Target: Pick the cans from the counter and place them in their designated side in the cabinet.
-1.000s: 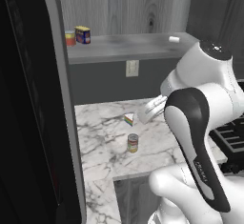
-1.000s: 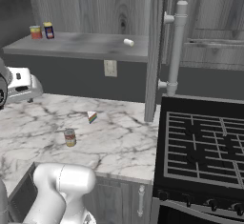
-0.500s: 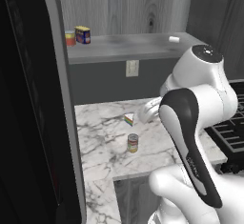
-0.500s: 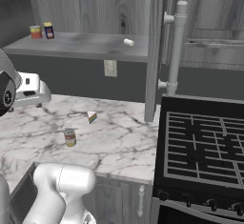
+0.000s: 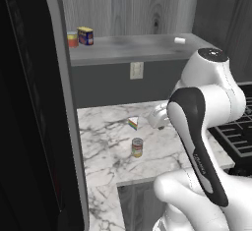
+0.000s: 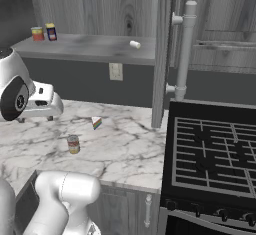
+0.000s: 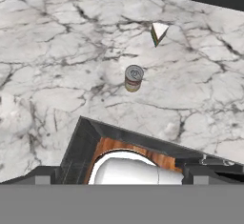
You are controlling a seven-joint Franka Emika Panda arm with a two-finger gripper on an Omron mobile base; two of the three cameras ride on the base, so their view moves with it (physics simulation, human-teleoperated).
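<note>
Jaws spread wide, nothing held, above bench. Round can stands upright, well apart, wedge beyond it.

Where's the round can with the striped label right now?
The round can stands upright on the counter, near its front edge, just in front of the rainbow wedge.

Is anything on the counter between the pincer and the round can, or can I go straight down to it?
Nothing visible blocks it. The round can stands alone on the counter; the rainbow-striped wedge lies beyond it, apart.
</note>
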